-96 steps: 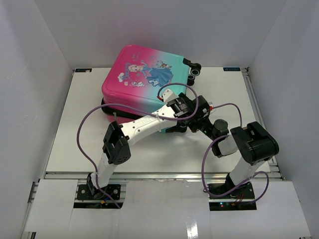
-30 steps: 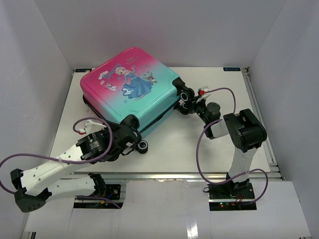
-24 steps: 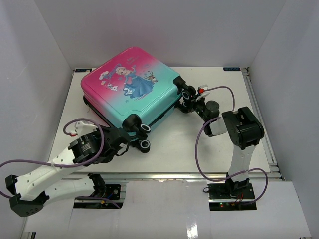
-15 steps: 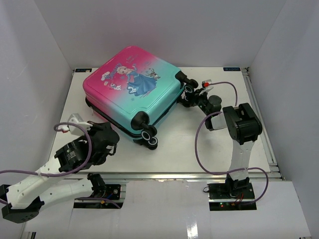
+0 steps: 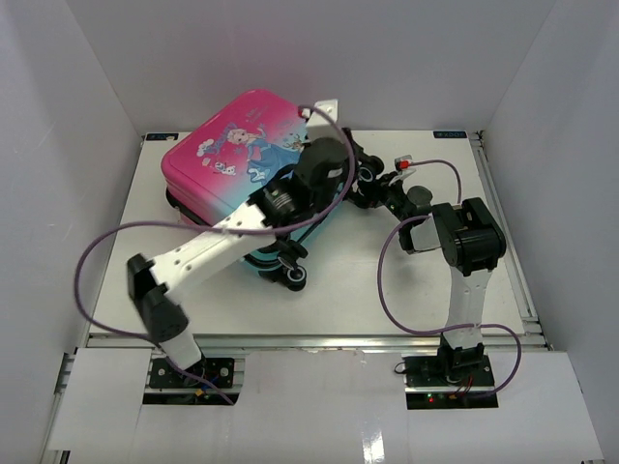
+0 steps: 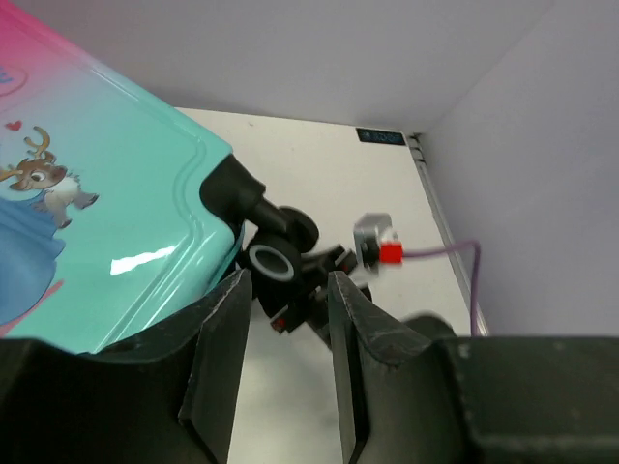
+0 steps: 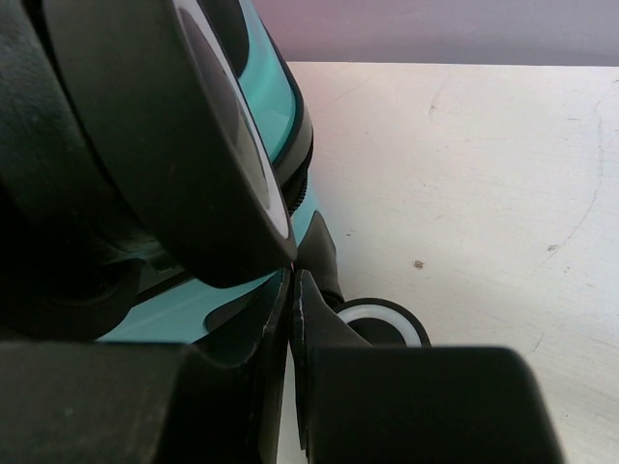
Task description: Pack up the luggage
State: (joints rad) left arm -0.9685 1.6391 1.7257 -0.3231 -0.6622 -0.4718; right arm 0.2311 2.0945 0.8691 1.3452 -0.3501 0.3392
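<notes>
my left gripper (image 6: 285, 285): swung in from 7 o'clock, now over luggage (image 5: 221, 145) teal end, half-spread, empty | my right gripper (image 7: 292, 282): pinched closed, empty, beside 3 o'clock wheel (image 7: 126, 116) | luggage: flat, table (image 5: 387, 280) 11 o'clock, barely shifted

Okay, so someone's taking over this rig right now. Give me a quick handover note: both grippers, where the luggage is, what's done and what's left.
Left gripper: open and empty, hovering over the teal, wheeled end of the luggage.
Right gripper: shut, tips pressed together right beside a wheel at the case's right corner; no clear hold on anything.
Luggage: lies flat on the table, printed side up, pink end toward the far left.
Done: the two shells look closed together.
Left: only a bit of the zip is visible, so check it is fastened, then back both arms away.
</notes>
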